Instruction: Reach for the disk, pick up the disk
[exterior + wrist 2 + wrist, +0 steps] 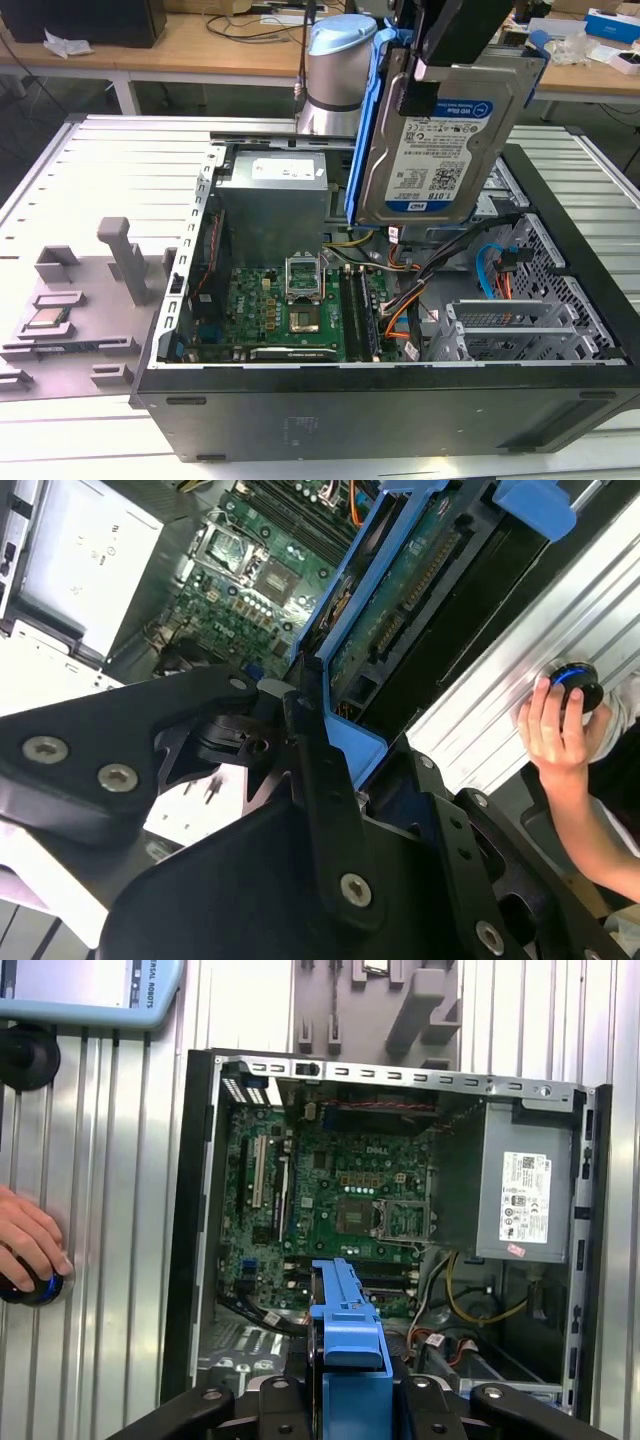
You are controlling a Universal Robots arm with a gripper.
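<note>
Blue rails frame the disk [440, 140], which your gripper [300, 720] pinches by one edge, holding it tilted above the open computer case [590, 330]. Watch that hold: if the rail slips, the disk could drop onto the motherboard [290, 310] or snag the cables [420, 280].

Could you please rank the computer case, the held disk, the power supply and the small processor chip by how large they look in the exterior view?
1. computer case
2. disk, enlarged by nearness
3. power supply
4. processor chip
</note>
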